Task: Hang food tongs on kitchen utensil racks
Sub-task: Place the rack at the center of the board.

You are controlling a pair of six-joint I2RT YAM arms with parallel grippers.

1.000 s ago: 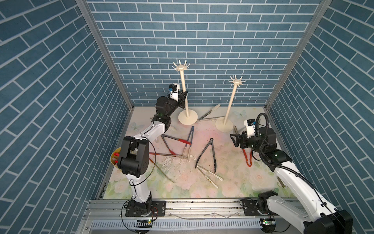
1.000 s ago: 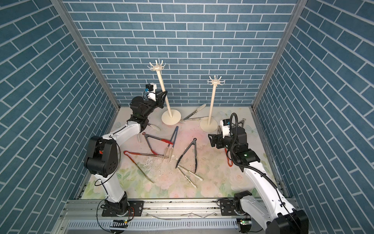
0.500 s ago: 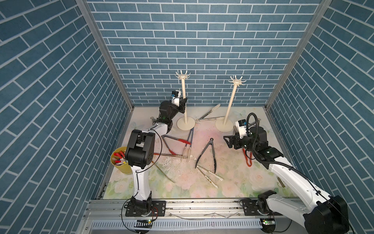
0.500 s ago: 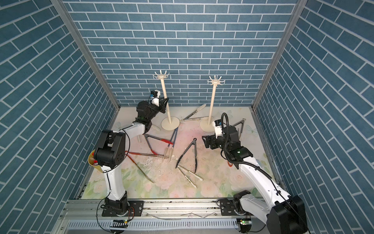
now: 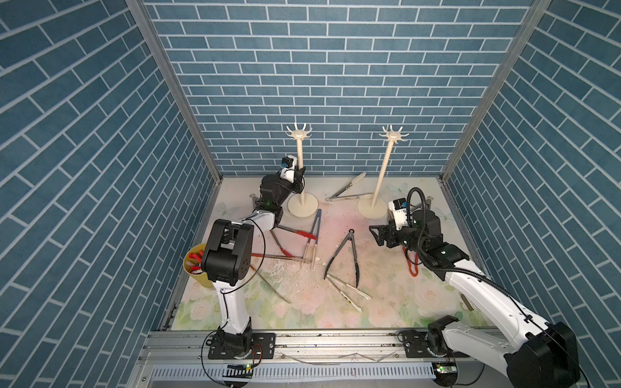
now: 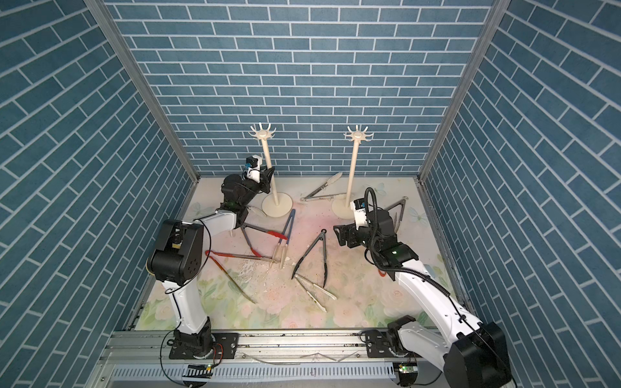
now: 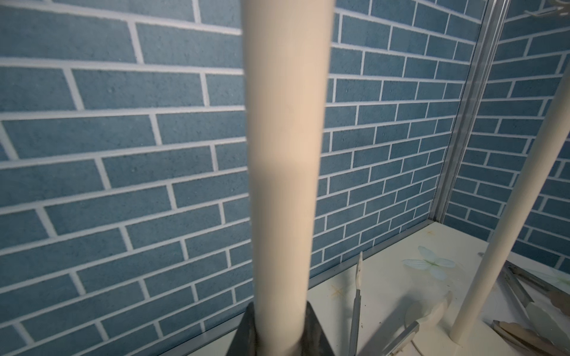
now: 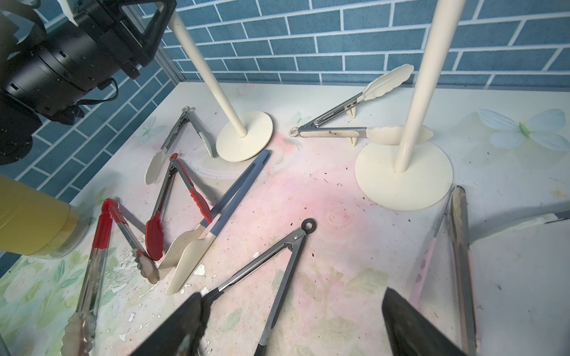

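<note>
I work in a robotics test cell dressed up as a kitchen. Blue brick-print wall panels (image 5: 319,67) box me in on three sides, joined by bare aluminium posts (image 5: 176,94). My arms (image 5: 228,255) are bolted to a metal rail (image 5: 336,341). The worktop (image 5: 386,302) wears a scuffed floral print, strewn with food tongs (image 8: 154,234) around two cream utensil racks (image 5: 299,151).

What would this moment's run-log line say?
left gripper: shut on rack pole | right gripper: open, facing black tongs | rack hooks: bare
</note>
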